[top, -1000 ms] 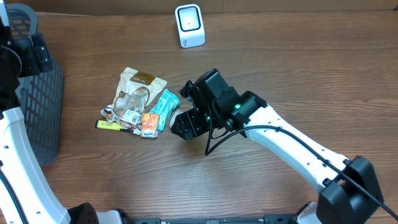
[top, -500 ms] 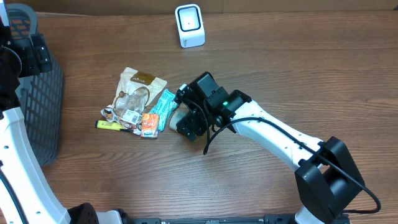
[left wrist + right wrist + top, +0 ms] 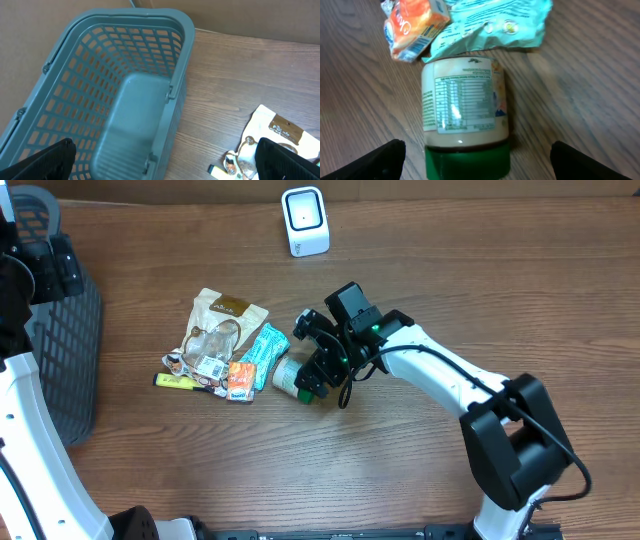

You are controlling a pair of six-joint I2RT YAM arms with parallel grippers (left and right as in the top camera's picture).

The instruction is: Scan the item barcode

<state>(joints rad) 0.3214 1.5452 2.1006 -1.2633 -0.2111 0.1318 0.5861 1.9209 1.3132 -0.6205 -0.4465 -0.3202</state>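
The right end effector (image 3: 312, 368) has just spread wide and moved over the jar (image 3: 465, 100) — lying on its side on the tabletop (image 3: 450, 280) beside the teal packet (image 3: 490, 25), ungripped — so grasping likely comes next, with the scan not yet begun.

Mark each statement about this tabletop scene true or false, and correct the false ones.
1. The jar lies on its side on the table. True.
2. The right gripper is shut on the jar. False: its jaws stand open, one on each side of the jar, not touching it.
3. The teal packet is inside the basket. False: the basket is empty and the packet lies on the table beside the jar.
4. The jar's lid is green. True.
5. The white scanner stands apart from the pile of items. True.
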